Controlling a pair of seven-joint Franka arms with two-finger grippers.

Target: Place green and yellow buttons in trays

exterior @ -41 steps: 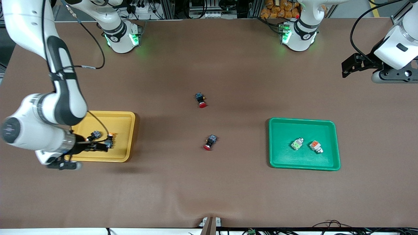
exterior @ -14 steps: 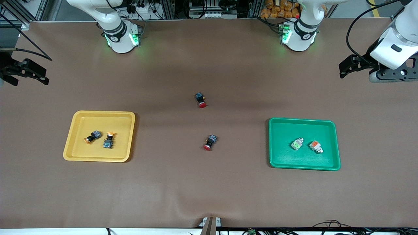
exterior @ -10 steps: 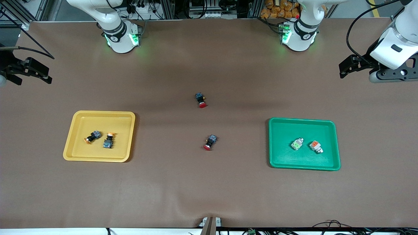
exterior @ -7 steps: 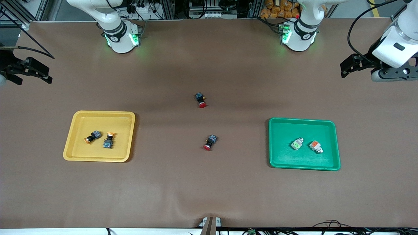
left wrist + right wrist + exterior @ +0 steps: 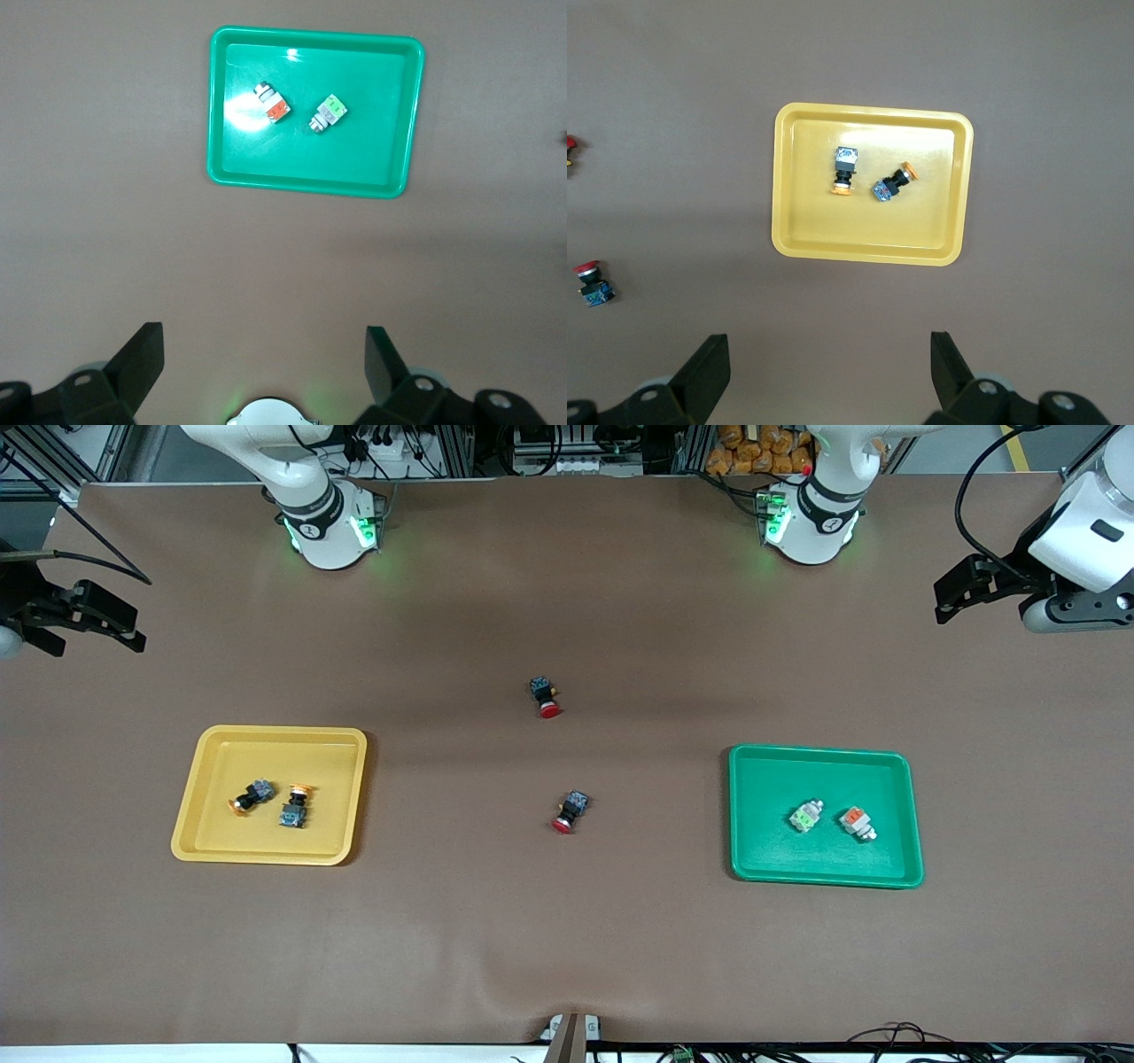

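Both grippers hang high with jaws spread wide: the right gripper (image 5: 89,615) over the tabletop (image 5: 567,939) edge at the right arm's end, the left gripper (image 5: 961,589) over the edge at the left arm's end.

In the middle of the tabletop only two red-capped switches stand in the way, one (image 5: 544,696) farther from the front camera, the other (image 5: 570,811) nearer to it, well apart.

The yellow tray (image 5: 199,819) holds two yellow-capped buttons (image 5: 251,794) (image 5: 296,806) close together near its centre, with bare floor around them.

The green tray (image 5: 753,850) holds two grey buttons (image 5: 805,816) (image 5: 856,821) side by side, apart.

The strip along the tabletop's front edge lies open.
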